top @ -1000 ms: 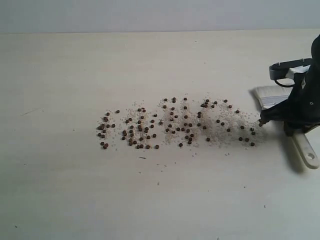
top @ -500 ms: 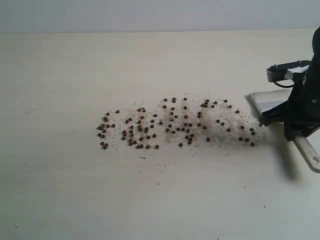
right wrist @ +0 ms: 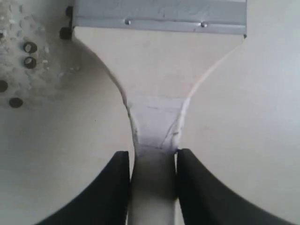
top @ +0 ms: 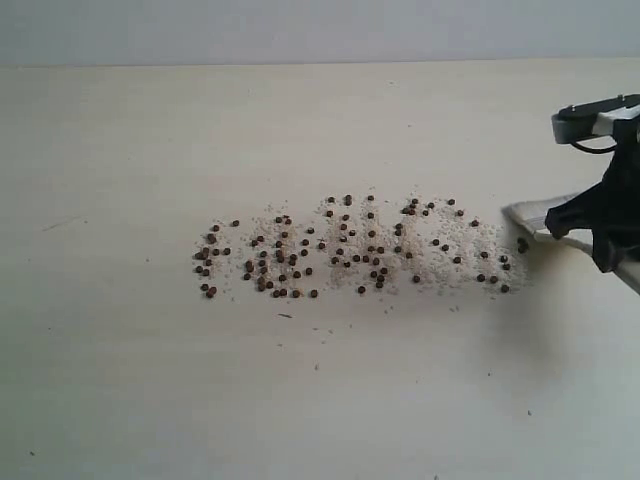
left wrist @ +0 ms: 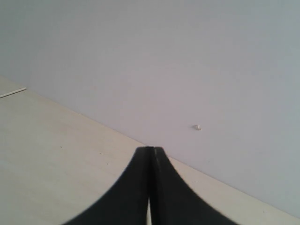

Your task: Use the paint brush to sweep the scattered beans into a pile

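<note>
The beans [top: 345, 250] lie scattered in a long band across the middle of the pale table, mixed with fine whitish crumbs. A few beans [right wrist: 29, 54] show beside the brush in the right wrist view. My right gripper [top: 585, 232] sits at the right edge, shut on the paint brush [right wrist: 157, 79] by its cream handle. The silver ferrule [right wrist: 159, 16] is ahead of the jaws. The bristle end [top: 527, 213] hangs just right of the band's right end. My left gripper [left wrist: 150, 150] is shut on nothing, out of the exterior view.
The pale table [top: 300, 130] stretches around the beans, with a grey wall [top: 300, 30] behind its far edge. A small dark speck [top: 285, 316] lies just in front of the bean band.
My right gripper has lifted and shifted right with the paint brush; the handle end has left the view. The beans have not moved. The left gripper stays shut.
</note>
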`<state>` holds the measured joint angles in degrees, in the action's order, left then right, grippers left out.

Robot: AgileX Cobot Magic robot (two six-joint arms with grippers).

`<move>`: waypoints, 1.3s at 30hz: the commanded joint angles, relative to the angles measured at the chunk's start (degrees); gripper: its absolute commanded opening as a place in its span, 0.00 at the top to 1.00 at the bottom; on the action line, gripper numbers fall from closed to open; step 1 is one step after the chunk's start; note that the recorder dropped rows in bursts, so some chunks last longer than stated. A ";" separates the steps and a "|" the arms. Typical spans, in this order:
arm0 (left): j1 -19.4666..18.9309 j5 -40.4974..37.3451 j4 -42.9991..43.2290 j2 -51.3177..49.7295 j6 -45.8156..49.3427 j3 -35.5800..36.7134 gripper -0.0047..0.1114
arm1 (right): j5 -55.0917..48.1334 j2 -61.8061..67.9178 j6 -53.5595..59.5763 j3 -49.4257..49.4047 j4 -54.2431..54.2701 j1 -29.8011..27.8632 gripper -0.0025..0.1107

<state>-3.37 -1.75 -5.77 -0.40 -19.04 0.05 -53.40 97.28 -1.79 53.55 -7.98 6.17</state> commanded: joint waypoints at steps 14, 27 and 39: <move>-0.10 -0.01 -0.42 0.21 -0.10 -0.05 0.96 | -12.71 -7.79 4.24 6.25 1.60 -0.19 0.98; -0.10 -0.01 -0.42 0.21 -0.10 -0.05 0.96 | -10.21 -7.42 4.24 4.54 2.95 -0.19 0.98; -0.10 -0.01 -0.42 0.21 -0.10 -0.05 0.96 | -4.63 -6.88 4.13 4.54 3.06 -0.19 0.98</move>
<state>-3.37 -1.75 -5.77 -0.40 -19.04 0.05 -59.92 90.12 2.05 58.28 -5.02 6.17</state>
